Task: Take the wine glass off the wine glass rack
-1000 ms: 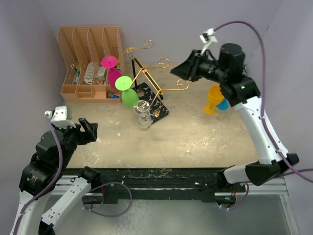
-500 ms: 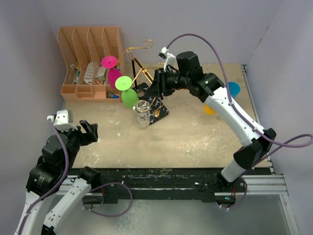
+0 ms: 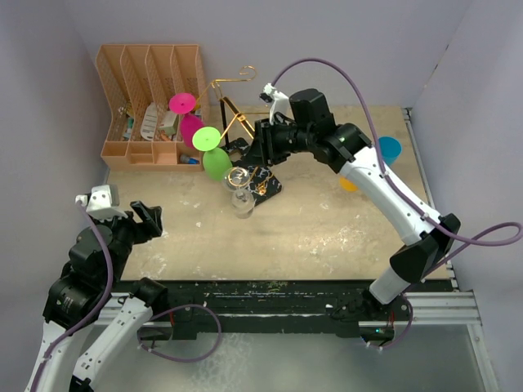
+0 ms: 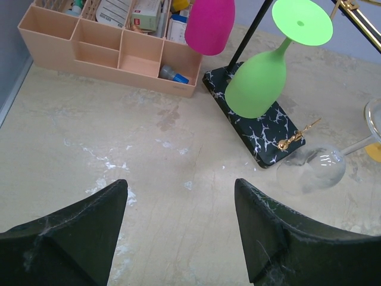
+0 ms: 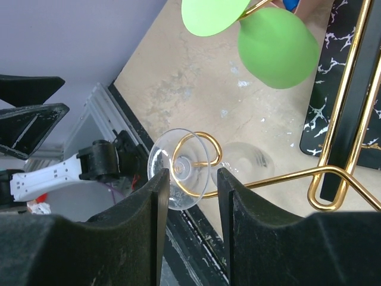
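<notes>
The right gripper (image 5: pixel 190 179) is released, its two fingers (image 5: pixel 140 232) spread apart and holding nothing. In the right wrist view the round foot of the clear wine glass (image 5: pixel 172 173) shows in the gap just past the fingertips, and whether either finger touches it cannot be told. That glass hangs bowl-down and tilted from the wine glass rack (image 5: pixel 333 113), its stem threaded through the curled end of one gold wire arm. Its bowl sits low over the bench (image 5: pixel 178 65), beside the corner of the rack's black, white-veined base. From above, the right arm reaches across from the right side, with the gripper over the rack's middle, just right of the hanging glass. Two more glasses hang upside down on the rack's left arms: a green glass (image 4: pixel 256 89) nearer the front and a pink glass (image 4: pixel 209 24) behind it. The pink one is close to the orange desk organiser (image 4: pixel 107 50), which stands at the far left of the bench with small items in its slots. The left gripper (image 4: pixel 180 186) is also released, jaws wide and gripping nothing, hovering above the bench at the near left, well apart from the rack. A yellow cup (image 3: pixel 349 184) and a blue cup (image 3: pixel 391 149) sit at the right, partly hidden behind the right arm
</notes>
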